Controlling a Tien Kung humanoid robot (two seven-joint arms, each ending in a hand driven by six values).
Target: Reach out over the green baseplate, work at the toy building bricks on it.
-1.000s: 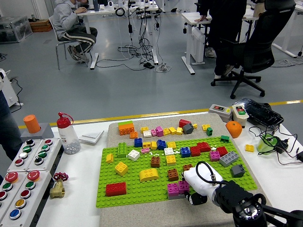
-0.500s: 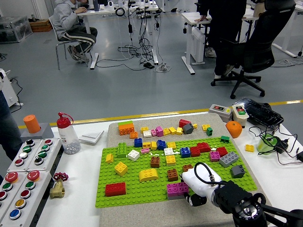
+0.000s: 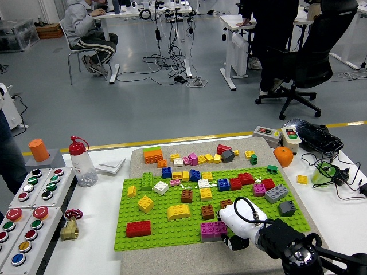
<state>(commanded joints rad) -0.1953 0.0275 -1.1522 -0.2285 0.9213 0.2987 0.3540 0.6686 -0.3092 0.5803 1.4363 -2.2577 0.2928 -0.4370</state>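
The right hand point(image 3: 241, 226), white-gloved, sits at the green baseplate point(image 3: 172, 229)'s five o'clock corner, touching the magenta brick point(image 3: 212, 230); whether its fingers grip anything, I cannot tell from here.

Grey floor point(image 3: 172, 109), white desks point(image 3: 246, 26), black office chair point(image 3: 298, 63), floor cables point(image 3: 172, 63)

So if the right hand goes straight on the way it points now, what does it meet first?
Probably the magenta brick directly left of the white right hand; they look almost touching, though depth is unclear.
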